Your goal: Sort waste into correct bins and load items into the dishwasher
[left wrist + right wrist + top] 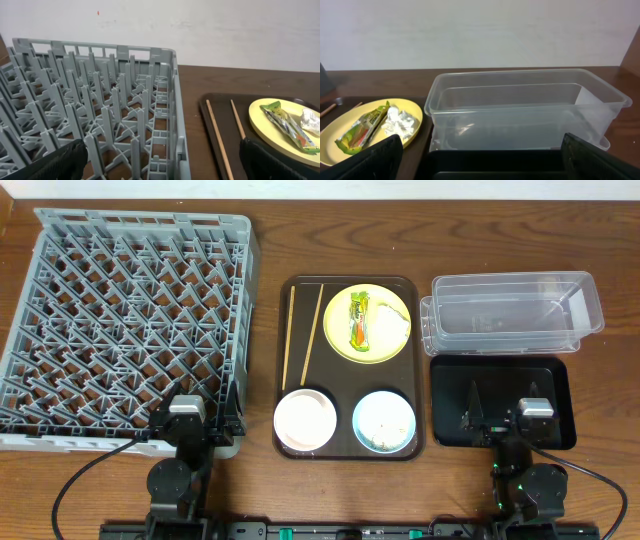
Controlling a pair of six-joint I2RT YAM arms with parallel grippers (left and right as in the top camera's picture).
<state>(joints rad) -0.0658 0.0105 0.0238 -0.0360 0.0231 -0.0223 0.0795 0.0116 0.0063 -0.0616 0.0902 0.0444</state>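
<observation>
At the counter's near edge the left hand [200, 402] and right hand [503, 400] sat empty, fingers spread apart, ready to pick. Mid-counter the tray [340, 380] carried bowls [304, 421], chopsticks [303, 335] and a wrapper [359, 320] on a yellow plate [382, 350]. The rack [120, 320] at the left edge and the clear bin [515, 305] toward the far right corner likely gave each arm its own drop-off.

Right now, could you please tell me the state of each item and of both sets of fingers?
Dish rack, empty.
Yellow plate, holding wrapper and crumpled tissue.
Chopsticks, lying on the brown tray.
Pink bowl, upright, empty.
Blue bowl, upright, small scraps inside.
Clear bin, empty.
Black tray, empty.
Left fingers, open.
Right fingers, open.
</observation>
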